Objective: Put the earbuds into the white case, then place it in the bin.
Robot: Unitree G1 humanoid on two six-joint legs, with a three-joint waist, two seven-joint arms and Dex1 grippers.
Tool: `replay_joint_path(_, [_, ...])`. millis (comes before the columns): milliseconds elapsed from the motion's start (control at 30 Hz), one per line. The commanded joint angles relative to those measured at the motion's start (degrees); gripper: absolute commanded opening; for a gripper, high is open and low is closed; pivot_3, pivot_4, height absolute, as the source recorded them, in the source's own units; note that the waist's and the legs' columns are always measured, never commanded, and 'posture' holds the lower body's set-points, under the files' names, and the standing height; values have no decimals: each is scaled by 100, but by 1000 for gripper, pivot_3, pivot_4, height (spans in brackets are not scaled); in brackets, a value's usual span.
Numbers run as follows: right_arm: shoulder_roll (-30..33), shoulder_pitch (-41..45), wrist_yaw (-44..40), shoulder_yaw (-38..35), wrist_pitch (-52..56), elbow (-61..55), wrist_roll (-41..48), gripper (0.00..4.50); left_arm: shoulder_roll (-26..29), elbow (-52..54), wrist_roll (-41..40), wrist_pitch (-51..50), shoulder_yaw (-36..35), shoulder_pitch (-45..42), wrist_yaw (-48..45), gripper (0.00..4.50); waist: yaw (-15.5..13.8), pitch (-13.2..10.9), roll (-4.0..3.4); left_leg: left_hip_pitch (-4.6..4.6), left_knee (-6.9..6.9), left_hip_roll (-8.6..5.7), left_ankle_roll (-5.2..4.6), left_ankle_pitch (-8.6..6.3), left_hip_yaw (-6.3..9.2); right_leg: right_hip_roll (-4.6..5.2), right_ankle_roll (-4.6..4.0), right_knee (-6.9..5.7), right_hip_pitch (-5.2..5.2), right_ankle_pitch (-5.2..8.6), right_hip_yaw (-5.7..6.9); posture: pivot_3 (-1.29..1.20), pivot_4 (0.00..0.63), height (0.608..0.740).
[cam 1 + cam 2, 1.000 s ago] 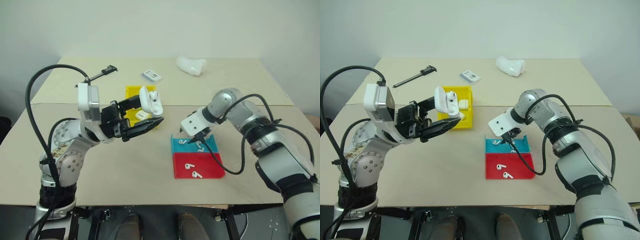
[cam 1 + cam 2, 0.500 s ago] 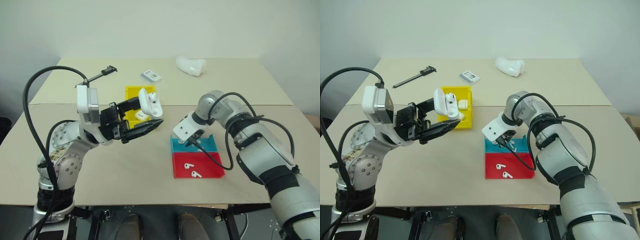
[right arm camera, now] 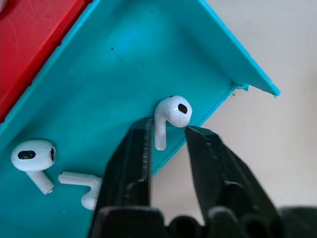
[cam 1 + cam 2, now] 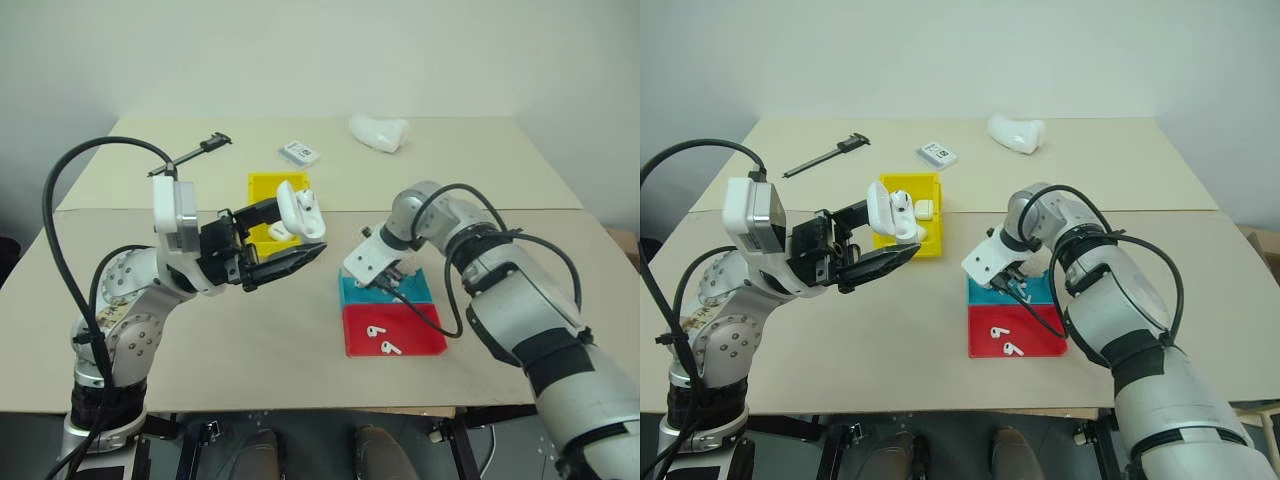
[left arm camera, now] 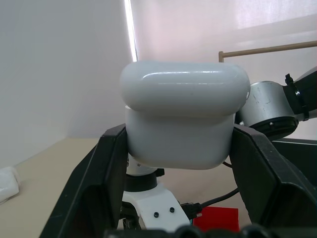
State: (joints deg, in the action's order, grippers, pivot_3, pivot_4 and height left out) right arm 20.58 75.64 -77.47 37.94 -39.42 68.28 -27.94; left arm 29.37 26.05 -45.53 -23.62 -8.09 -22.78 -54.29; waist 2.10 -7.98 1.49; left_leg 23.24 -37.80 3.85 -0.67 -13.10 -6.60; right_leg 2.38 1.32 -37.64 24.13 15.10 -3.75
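Narrowing right pincer [image 3: 167, 134] now straddles earbud [image 3: 169, 116].

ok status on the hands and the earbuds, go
Left hand shut on the white case, held up, lid open. Right hand down in the blue tray, fingers straddling an earbud, not clamped. Nothing blocking.

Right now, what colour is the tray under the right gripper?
Blue: the tray under the right gripper shows best in the right wrist view.
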Motion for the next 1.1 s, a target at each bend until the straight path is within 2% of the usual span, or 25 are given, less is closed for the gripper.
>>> replay_joint_path(33, [-35, -57, -76, -94, -91, 18, 10, 1426, 55, 205, -142, 118, -148, -21, 45, 2783, 17, 0, 0, 0, 1, 0, 0, 0, 1, 0, 0, 0, 1, 0, 0, 0, 150, 740])
replay_joint_path(833, [-78, -153, -120, -308, -70, -142, 13, 1426, 108, 140, -165, 153, -119, -69, -8, 2783, 35, 0, 0, -2, 3, 0, 1, 0, 5, 0, -1, -1, 0, 1, 0, 0, 150, 740])
replay_joint_path(933, [-77, -159, -108, -305, -68, -139, -2, 2028, 109, 152, -158, 153, -121, -63, 7, 2783, 34, 0, 0, -2, 3, 0, 1, 1, 5, 0, -1, -2, 0, 1, 0, 0, 150, 740])
replay_joint_path(1000, [-74, -164, -100, -311, -70, -146, -7, 2649, 108, 161, -154, 155, -120, -58, 15, 2783, 33, 0, 0, -2, 3, 0, 1, 0, 6, 0, -1, -1, 0, 1, 0, 0, 150, 740])
replay_joint_path(1100, [-84, -162, -107, -326, -85, -156, 5, 2649, 113, 172, -150, 154, -122, -52, 24, 2783, 33, 0, 0, -2, 3, 0, 1, 0, 5, 0, -1, -1, -1, 1, 0, 0, 150, 740])
